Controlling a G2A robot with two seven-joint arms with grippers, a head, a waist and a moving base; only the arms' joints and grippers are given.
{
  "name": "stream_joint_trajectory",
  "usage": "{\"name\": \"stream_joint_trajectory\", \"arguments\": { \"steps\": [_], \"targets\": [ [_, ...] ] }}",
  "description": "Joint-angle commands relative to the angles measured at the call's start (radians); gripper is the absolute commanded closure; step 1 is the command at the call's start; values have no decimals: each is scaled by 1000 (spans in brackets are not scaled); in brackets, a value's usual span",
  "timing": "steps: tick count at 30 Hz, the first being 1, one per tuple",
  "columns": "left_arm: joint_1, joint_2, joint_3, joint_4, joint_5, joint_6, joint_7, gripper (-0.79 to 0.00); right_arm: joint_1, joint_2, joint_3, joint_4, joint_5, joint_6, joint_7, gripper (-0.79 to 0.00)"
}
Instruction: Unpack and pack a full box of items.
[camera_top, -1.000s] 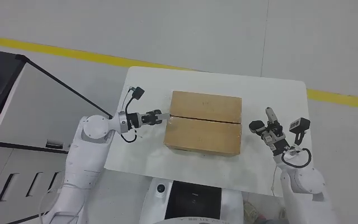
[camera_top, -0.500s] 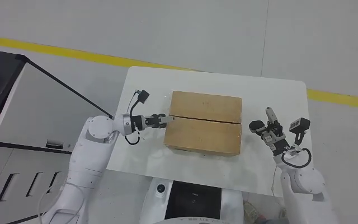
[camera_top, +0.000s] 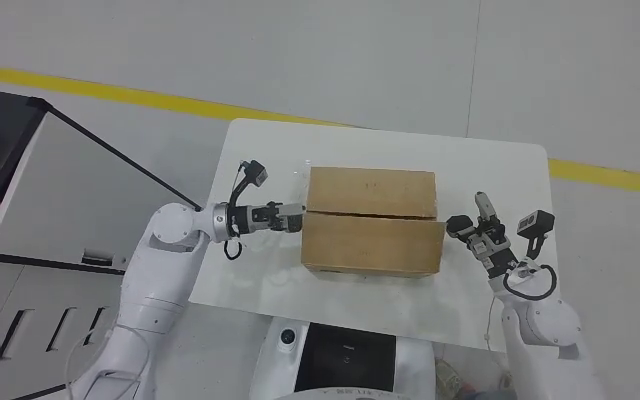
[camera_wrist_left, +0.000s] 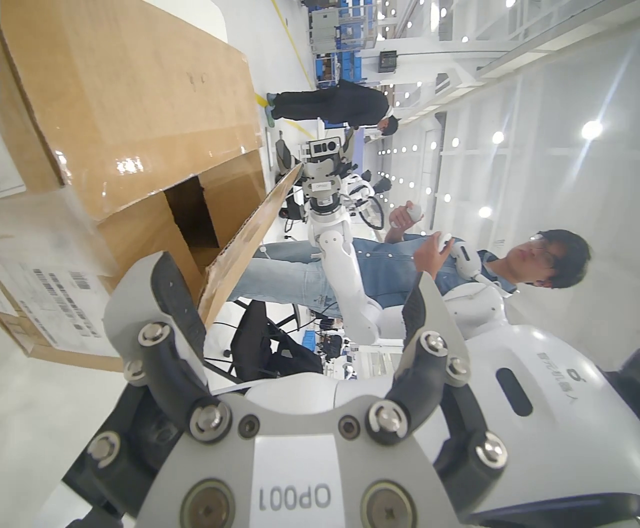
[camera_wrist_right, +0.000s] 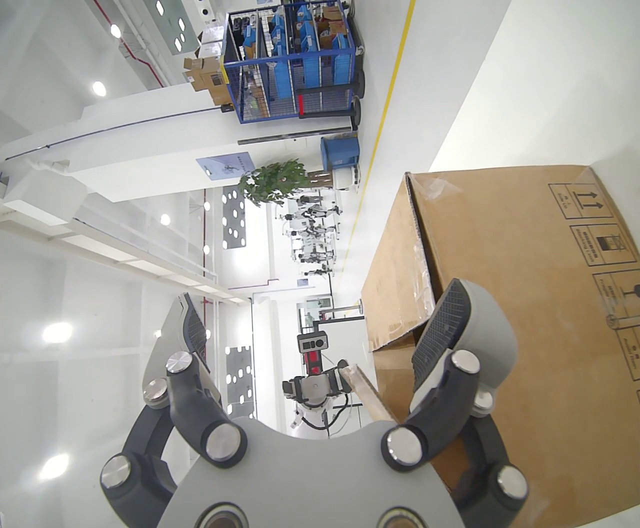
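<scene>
From above, the box (camera_top: 370, 190) stands mid-table (camera_top: 250, 275), well in from every edge. The left gripper (camera_top: 292, 216) is at the box's left end, right on the seam. The near flap (camera_top: 372, 245) looks slightly raised. The right gripper (camera_top: 470, 216) hangs just off the right end, spread and empty.

The left wrist view shows what the overhead cannot. The fingers are wide apart and the flap's edge (camera_wrist_left: 240, 240) runs between them, close to one finger but not pinched. A dark gap opens under the flap, but I cannot make out the contents. Lifting like this, I reckon the flap would slide off and drop shut. A push instead would shove the box toward the table's right edge, since nothing pins it.

The right wrist view shows one finger right beside the end wall (camera_wrist_right: 525, 300). I cannot tell whether it touches. Closing there might catch the corner rather than brace the box.
</scene>
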Motion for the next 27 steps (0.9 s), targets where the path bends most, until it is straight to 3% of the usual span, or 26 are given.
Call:
{"name": "stream_joint_trajectory", "arguments": {
  "steps": [1,9,27],
  "targets": [
    [-6,3,-7,15,-38,-3,-16,-785,0,0,0,0,0,0,0,-785],
    [-17,13,-18,44,-89,-10,-46,-785,0,0,0,0,0,0,0,-785],
    [-28,41,-56,39,-40,-23,-11,-785,30,8,0,15,-22,13,46,-785]
  ]
}}
